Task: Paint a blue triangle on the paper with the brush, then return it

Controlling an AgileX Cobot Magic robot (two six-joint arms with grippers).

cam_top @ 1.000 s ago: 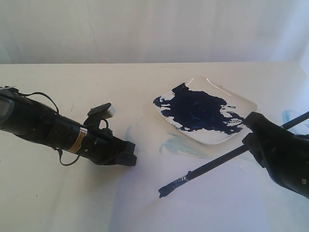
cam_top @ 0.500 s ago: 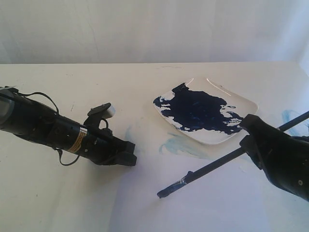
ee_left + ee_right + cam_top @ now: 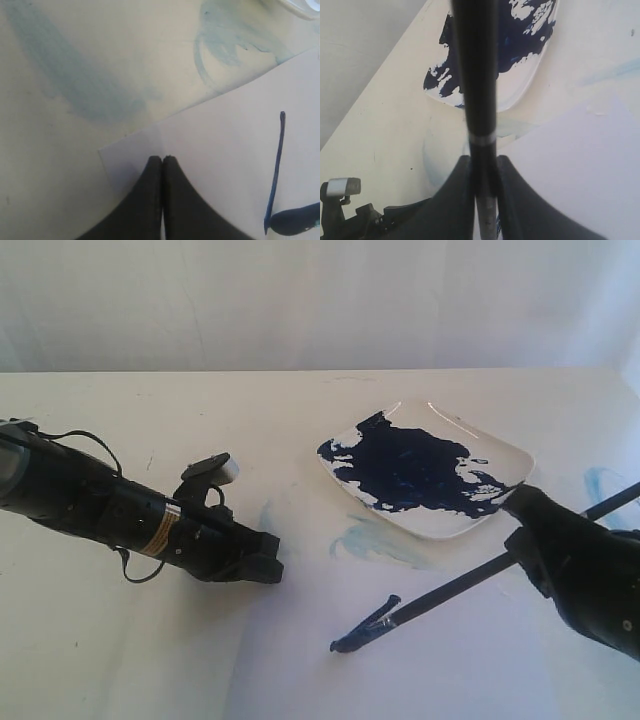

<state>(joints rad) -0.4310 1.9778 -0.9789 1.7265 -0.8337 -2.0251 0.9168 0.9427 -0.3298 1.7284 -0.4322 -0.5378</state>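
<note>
The brush (image 3: 450,590) slants down across the paper (image 3: 430,680), and its dark-blue tip (image 3: 295,222) touches the sheet. My right gripper (image 3: 518,540) is shut on the black handle (image 3: 475,75), just in front of the plate. Of the blue triangle only one thin dark-blue stroke (image 3: 277,165) shows, running up from the tip. My left gripper (image 3: 162,159) is shut with nothing in it and rests on the paper's corner (image 3: 130,160); in the exterior view the left gripper (image 3: 272,568) lies left of the brush.
A white plate (image 3: 450,525) smeared with dark-blue paint (image 3: 410,470) stands behind the brush. Pale blue stains (image 3: 370,540) mark the cream table (image 3: 200,420) between the plate and the left arm (image 3: 100,505).
The brush has sunk lower and its tip has slid slightly toward the near edge, and a short dark-blue line now shows behind it. The left arm has not moved.
</note>
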